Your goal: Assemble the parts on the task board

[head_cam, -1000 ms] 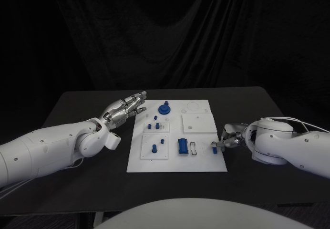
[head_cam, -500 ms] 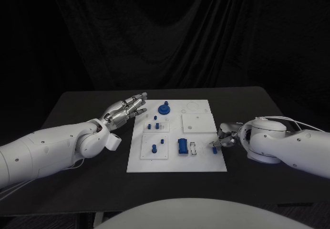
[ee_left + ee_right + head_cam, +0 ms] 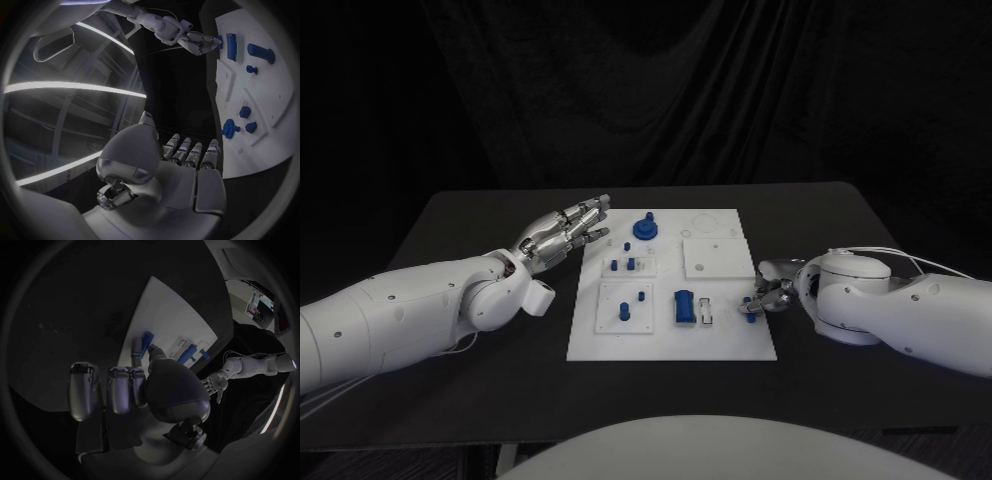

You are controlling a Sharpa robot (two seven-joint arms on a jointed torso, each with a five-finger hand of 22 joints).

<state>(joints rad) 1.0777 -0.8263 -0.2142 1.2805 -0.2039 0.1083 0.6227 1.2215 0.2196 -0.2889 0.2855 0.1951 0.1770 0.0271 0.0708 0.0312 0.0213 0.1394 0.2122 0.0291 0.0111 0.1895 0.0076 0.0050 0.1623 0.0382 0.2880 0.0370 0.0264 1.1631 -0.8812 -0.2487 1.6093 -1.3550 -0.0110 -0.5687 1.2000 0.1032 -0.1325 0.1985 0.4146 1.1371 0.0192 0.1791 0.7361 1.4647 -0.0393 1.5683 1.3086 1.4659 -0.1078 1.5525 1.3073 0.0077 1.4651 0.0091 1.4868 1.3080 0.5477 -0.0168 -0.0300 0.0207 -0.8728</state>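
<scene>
My right hand (image 3: 773,292) sits at the right edge of the flat white task board (image 3: 669,345), fingers curled in on a small blue peg-like part (image 3: 750,313) that stands at the board's rim; from the wrist the fingertips meet that blue piece, so I take it as pinched, though my palm hides much of the grip. Just beyond my fingertips, further onto the board, lies a pale slotted block (image 3: 707,313), and past that a larger blue cylinder part (image 3: 682,306) lying on its side.

My left hand (image 3: 564,230) hovers beside the board's far left corner, fingers stretched out and spread, holding nothing. Just off its fingertips stands a blue knobbed round part (image 3: 643,228). Closer to my palm side, two short blue pegs (image 3: 623,265) stand in a raised white square, with another blue peg (image 3: 623,310) in the next square nearer my body.

The dark bench (image 3: 473,215) carries the board between my two arms.
</scene>
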